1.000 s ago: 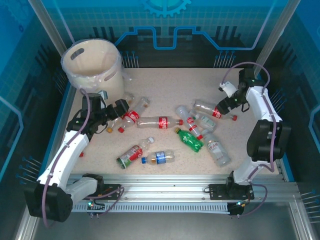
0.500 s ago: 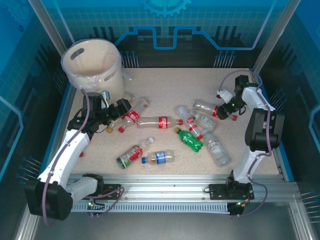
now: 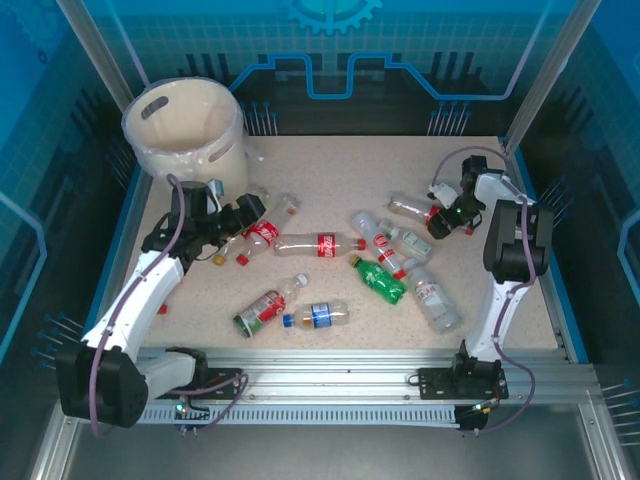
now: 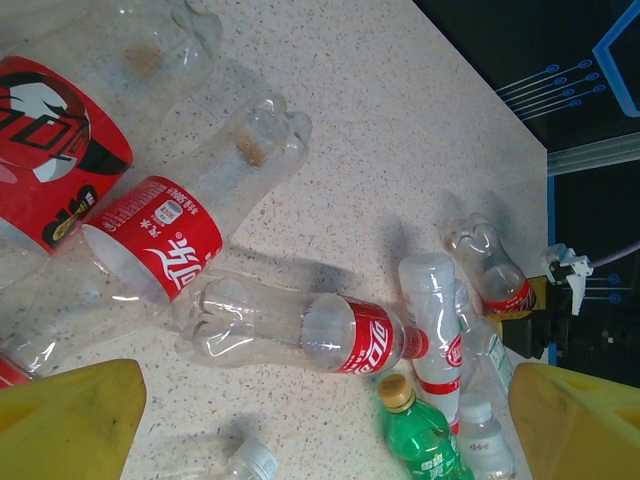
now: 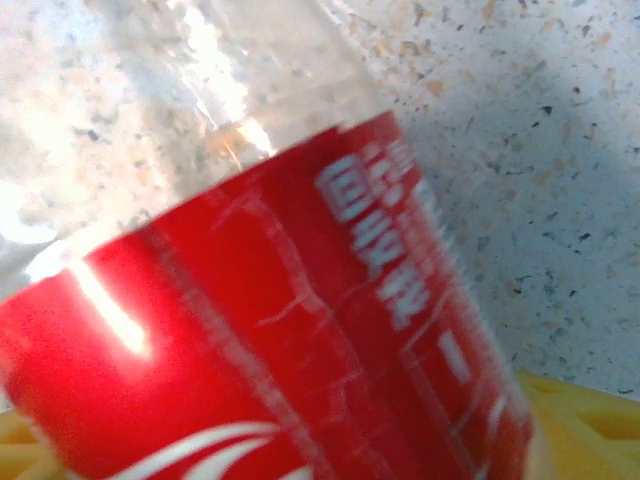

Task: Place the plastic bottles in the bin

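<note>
The cream bin (image 3: 185,130) stands at the back left. Several plastic bottles lie on the table, among them a red-labelled one (image 3: 315,244), a green one (image 3: 380,280) and a blue-labelled one (image 3: 320,315). My left gripper (image 3: 245,220) hovers open just right of the bin over a cluster of red-labelled bottles (image 4: 150,235). Its yellow fingertips (image 4: 60,425) stand wide apart with no bottle gripped. My right gripper (image 3: 446,217) is closing on a red-labelled bottle (image 3: 408,208) lying at the right. That bottle's label (image 5: 300,380) sits between the yellow pads (image 5: 585,410).
More bottles (image 3: 435,298) lie between the arms towards the right. A red cap (image 3: 241,259) peeks out from under the left arm. Blue enclosure walls ring the speckled table (image 3: 330,170), and the aluminium rail (image 3: 330,365) runs along the near edge.
My right gripper has dropped onto the right-hand bottle and its jaws are closing around the label. My left gripper has crept slightly towards the left cluster.
</note>
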You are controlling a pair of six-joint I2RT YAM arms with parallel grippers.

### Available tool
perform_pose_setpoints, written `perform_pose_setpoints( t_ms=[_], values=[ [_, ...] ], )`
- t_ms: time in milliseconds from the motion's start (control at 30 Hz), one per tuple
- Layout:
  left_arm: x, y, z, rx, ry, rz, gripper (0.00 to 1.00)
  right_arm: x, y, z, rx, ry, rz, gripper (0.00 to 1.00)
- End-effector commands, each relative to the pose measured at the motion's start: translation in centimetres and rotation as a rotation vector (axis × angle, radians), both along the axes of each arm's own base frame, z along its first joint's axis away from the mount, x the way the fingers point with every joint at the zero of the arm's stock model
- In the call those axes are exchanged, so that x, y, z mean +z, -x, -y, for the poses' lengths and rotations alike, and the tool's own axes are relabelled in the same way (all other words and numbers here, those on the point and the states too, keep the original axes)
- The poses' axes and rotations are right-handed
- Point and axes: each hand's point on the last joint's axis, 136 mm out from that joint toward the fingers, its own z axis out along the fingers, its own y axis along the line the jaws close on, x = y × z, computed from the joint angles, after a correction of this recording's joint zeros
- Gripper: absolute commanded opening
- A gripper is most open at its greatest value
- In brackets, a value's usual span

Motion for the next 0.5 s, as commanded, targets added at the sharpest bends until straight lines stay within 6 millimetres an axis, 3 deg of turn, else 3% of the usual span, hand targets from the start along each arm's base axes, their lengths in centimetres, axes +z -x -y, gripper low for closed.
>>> perform_pose_setpoints(
  t_ms=[0, 200, 300, 467],
  values=[
    [2.1, -1.0, 1.1, -0.023, 0.054, 0.045, 0.95, 0.8, -1.1, -0.4, -0.01, -0.048, 0.04, 0.72],
    [3.0, -1.7, 2.0, -0.048, 0.058, 0.06, 0.94, 2.7, -1.0, -0.3, -0.029, -0.061, 0.092, 0.57],
    [3.6, -1.9, 3.1, -0.088, 0.061, 0.071, 0.95, 5.2, -1.4, -0.6, -0.079, -0.122, 0.151, 0.52],
    [5.3, -2.5, 6.1, -0.14, 0.104, 0.104, 0.95, 10.0, -1.6, -1.1, -0.166, -0.138, 0.254, 0.52]
  ],
)
